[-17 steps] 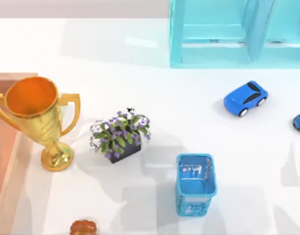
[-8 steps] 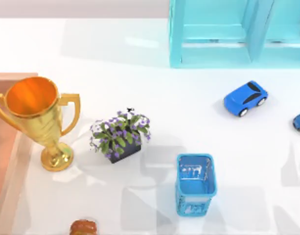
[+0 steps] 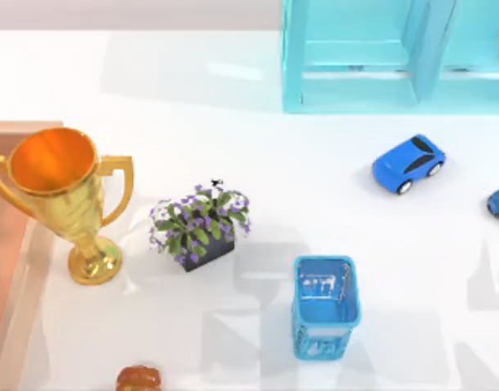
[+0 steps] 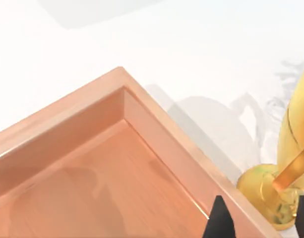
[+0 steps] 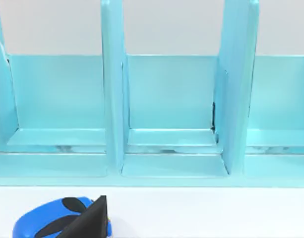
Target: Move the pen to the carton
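The pen is out of view. The carton point(image 3: 25, 277), orange-brown with pale walls, lies at the table's left edge. In the left wrist view one corner of the carton point(image 4: 156, 124) shows, with its bare orange floor. My left gripper point(image 4: 261, 225) hovers short of that corner, open, with nothing between its fingers. The gold trophy's base lies just beyond the carton wall. My right gripper point(image 5: 90, 223) hangs facing the cyan shelf unit point(image 5: 166, 114), short of a blue toy car point(image 5: 47, 220).
A gold trophy point(image 3: 66, 195) stands right beside the carton. A purple flower pot point(image 3: 199, 226) sits mid-table and a blue mesh cup point(image 3: 324, 305) in front of it. A blue toy car point(image 3: 408, 163) and the cyan shelf unit point(image 3: 371, 57) occupy the back right. A brown object point(image 3: 139, 379) lies at the front edge.
The objects on the table have stayed put. Only the faint arm shadows around the mesh cup have shifted slightly.
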